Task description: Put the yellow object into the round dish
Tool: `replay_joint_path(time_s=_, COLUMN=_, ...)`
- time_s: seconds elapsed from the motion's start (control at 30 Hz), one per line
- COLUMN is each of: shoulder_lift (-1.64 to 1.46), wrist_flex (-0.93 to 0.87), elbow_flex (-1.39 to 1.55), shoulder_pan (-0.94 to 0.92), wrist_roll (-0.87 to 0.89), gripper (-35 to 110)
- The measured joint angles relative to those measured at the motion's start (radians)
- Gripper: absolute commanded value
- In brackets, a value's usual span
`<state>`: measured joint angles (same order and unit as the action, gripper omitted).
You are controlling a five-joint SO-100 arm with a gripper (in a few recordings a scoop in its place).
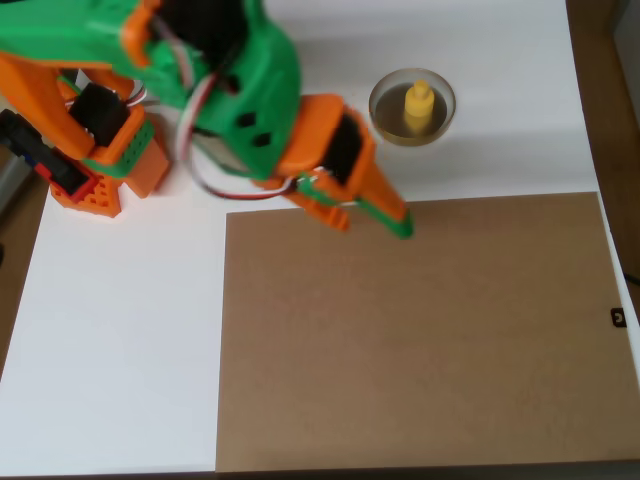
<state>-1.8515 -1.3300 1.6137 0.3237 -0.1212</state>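
In the overhead view the yellow object [418, 104] stands upright inside the round dish [385, 118], close to the middle of it, with its narrower knob on top of the wider body. The dish sits on the white table [120, 360], near the far edge of the picture and to the right of the arm. The gripper [398, 222] is apart from the dish, lower in the picture and a little to the left of it, and its tip lies just over the upper edge of the brown board [420, 340] (a large flat rectangle that covers most of the lower right part of the table). The fingers are somewhat apart and nothing is between them, so the gripper appears partly open and empty. The arm [240, 90] itself is green and orange, and it reaches from its orange base [90, 170] at the upper left toward the right. A small dark thing [618, 317] lies at the right edge of the board; it is too small to tell what it is.
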Motion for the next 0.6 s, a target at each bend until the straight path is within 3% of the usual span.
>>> replay_joint_path(time_s=0.6, shoulder_lift=-0.376, wrist_flex=0.028, elbow_flex=0.198, shoulder_pan=-0.336, wrist_roll=0.057, gripper=21)
